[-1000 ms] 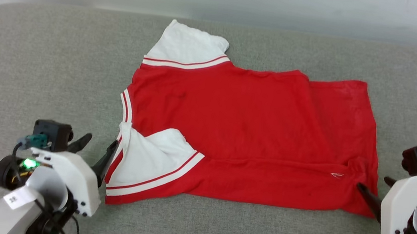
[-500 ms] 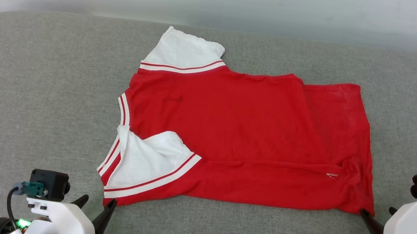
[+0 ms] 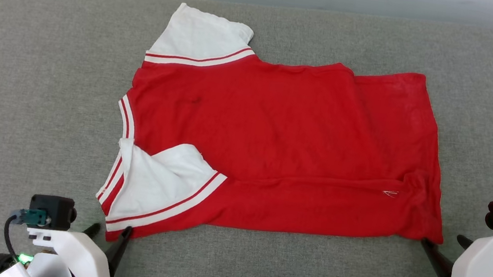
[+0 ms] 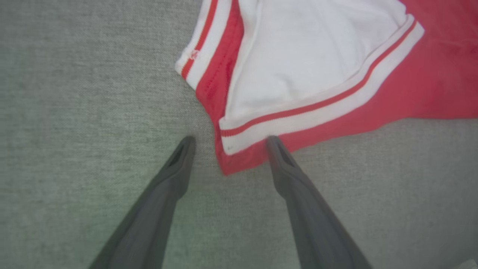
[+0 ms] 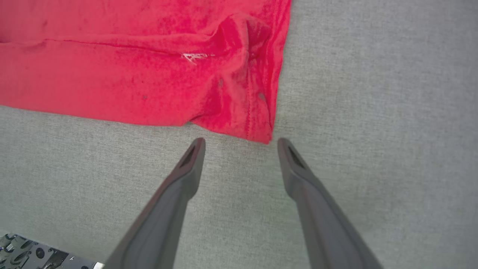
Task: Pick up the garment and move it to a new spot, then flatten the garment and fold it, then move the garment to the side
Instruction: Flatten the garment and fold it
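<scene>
The left claw is spread, its tips straddling the shirt's near shoulder corner just below the folded white sleeve. The right claw is spread too, its tips just short of the near hem corner. The shirt lies flat across the grey cushion with its near long edge turned over, so the step looks like gripping both near corners; each claw should catch every layer before closing, then both should lift and carry evenly so the cloth is taut.
</scene>
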### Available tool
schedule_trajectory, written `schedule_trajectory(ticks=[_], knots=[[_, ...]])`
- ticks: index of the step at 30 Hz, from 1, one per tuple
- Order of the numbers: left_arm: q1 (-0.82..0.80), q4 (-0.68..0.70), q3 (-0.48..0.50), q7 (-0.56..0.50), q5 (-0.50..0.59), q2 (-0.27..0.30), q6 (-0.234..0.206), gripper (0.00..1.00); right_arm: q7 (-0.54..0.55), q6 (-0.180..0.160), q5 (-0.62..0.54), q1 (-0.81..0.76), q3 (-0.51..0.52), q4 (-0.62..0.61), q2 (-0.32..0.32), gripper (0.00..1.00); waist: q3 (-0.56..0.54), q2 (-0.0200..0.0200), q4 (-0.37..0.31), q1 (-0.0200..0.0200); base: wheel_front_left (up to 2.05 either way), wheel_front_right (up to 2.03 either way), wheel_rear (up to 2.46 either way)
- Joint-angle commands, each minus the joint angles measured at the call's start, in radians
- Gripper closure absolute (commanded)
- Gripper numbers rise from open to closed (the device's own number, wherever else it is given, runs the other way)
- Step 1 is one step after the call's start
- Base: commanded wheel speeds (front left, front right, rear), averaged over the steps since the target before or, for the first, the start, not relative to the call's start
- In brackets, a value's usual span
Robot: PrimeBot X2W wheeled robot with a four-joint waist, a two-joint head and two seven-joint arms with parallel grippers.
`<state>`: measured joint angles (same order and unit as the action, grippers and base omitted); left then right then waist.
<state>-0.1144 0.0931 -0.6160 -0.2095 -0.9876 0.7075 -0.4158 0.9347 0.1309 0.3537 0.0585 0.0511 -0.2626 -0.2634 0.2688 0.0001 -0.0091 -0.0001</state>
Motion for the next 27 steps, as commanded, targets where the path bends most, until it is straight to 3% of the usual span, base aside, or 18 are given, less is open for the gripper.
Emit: schedule_trajectory(ticks=[1, 7, 8, 9, 10, 18, 27], knots=[[-0.013, -0.016, -0.005, -0.007, -0.003, -0.007, 0.007, 0.00, 0.002, 0.000, 0.007, 0.001, -0.003, -0.008, 0.005, 0.00, 0.010, -0.0001, -0.004, 0.0001, 0.00, 0.00, 0.00], [-0.015, -0.101, -0.036, -0.043, -0.020, -0.028, 0.034, 0.00, -0.006, 0.000, 0.007, 0.011, -0.011, -0.012, -0.003, 0.00, 0.036, -0.0001, -0.013, 0.0001, 0.00, 0.00, 0.00], [-0.011, -0.115, -0.047, -0.058, -0.027, -0.033, 0.044, 0.08, -0.007, 0.000, 0.006, 0.014, -0.012, -0.011, -0.005, 0.00, 0.038, -0.0001, -0.014, 0.0001, 0.00, 0.00, 0.00], [-0.008, -0.128, -0.061, -0.074, -0.032, -0.037, 0.054, 0.61, -0.008, 0.000, 0.006, 0.016, -0.014, -0.010, -0.007, 0.00, 0.038, -0.0001, -0.015, 0.0001, 0.00, 0.00, 0.00], [-0.006, -0.135, -0.071, -0.084, -0.040, -0.043, 0.066, 1.00, -0.009, 0.000, 0.005, 0.018, -0.014, -0.008, -0.011, 0.00, 0.037, -0.0001, -0.015, 0.0001, 0.00, 0.00, 0.00], [-0.021, -0.109, -0.062, -0.040, -0.018, -0.034, 0.095, 1.00, 0.001, 0.000, -0.007, 0.015, -0.001, 0.002, -0.035, 0.00, -0.003, -0.0001, 0.005, 0.0001, 0.00, 0.00, 0.00], [-0.046, 0.087, -0.033, -0.005, 0.041, 0.019, 0.052, 1.00, 0.031, 0.000, -0.046, 0.038, -0.002, 0.060, -0.045, 0.00, -0.018, -0.0001, 0.043, 0.0001, 0.00, 0.00, 0.00]])
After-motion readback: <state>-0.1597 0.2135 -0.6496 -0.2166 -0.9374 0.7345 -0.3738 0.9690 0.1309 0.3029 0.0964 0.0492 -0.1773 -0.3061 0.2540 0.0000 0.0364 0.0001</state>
